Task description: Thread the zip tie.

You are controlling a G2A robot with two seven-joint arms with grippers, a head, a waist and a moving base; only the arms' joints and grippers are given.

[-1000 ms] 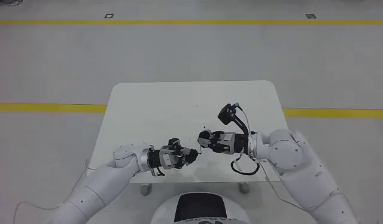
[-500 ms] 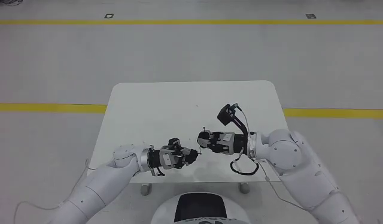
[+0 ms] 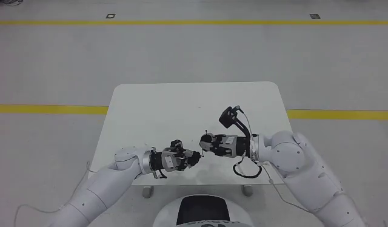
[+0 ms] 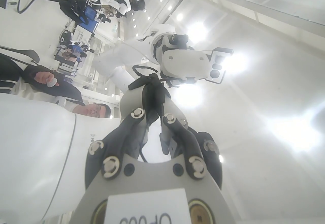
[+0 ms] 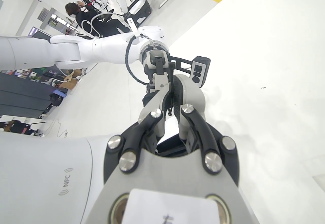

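Room: pale floor (image 3: 60,57) with yellow lines (image 3: 54,108) around it.
Surface: white table (image 3: 182,105), mid-frame.
Left gripper (image 3: 196,156): lower centre, pinched narrow on the black zip tie (image 4: 146,82).
Right gripper (image 3: 204,144): just beside it, also pinching the tie.

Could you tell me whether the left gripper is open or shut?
Shut: in the left wrist view the left gripper has its fingers closed on a thin black strip, seemingly the zip tie.

The zip tie (image 3: 200,152) is too small to make out from above.
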